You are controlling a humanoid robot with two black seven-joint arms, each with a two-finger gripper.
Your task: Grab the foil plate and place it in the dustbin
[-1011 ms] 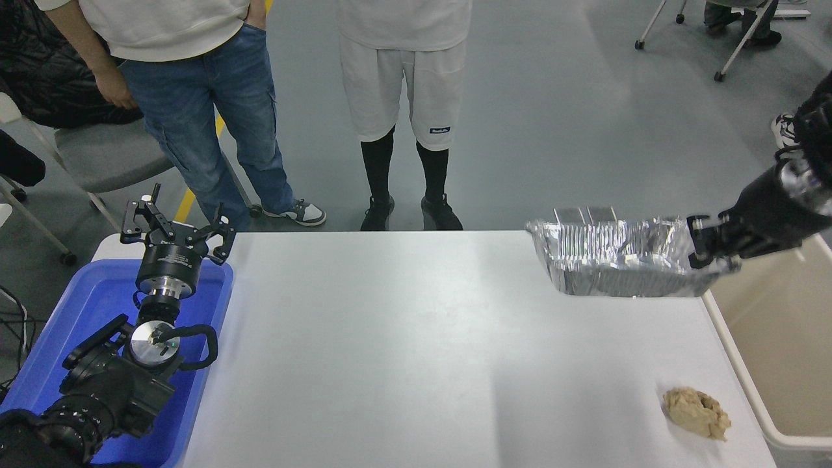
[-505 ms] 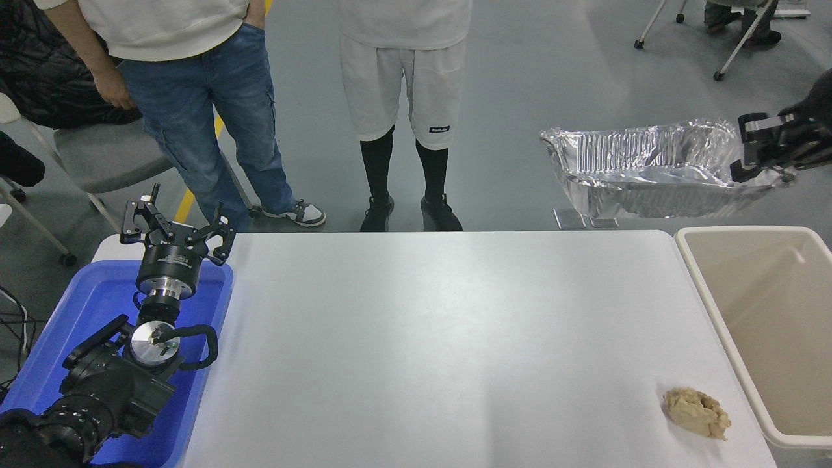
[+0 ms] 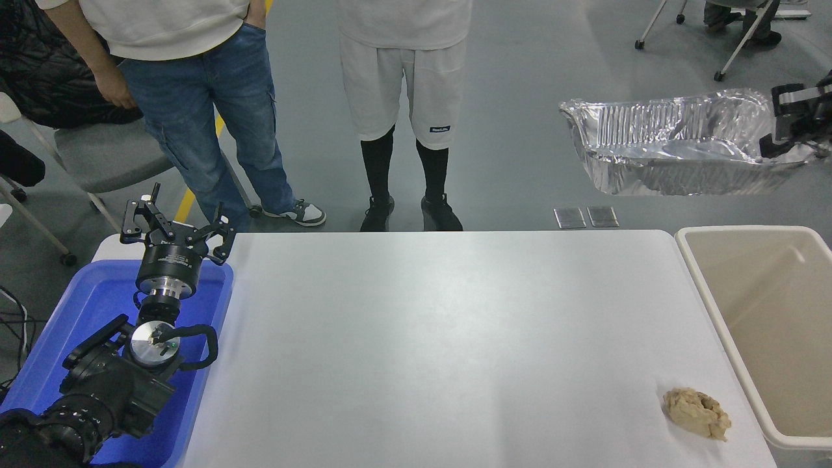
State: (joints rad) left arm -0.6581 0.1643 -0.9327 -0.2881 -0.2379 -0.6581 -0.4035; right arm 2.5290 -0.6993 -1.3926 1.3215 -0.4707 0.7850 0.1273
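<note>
While the white table (image 3: 416,338) fills most of the view, the beige dustbin (image 3: 715,286) stands against its right edge and a blue tub (image 3: 84,305) sits at its left, under the parked left gripper (image 3: 175,227), whose fingers are spread. Above the bin's far end, well clear of the tabletop, the foil plate (image 3: 669,153) hangs in the air, its right rim pinched by the right gripper (image 3: 790,123). A tan paper wad (image 3: 697,413) lies near the table's right front corner.
</note>
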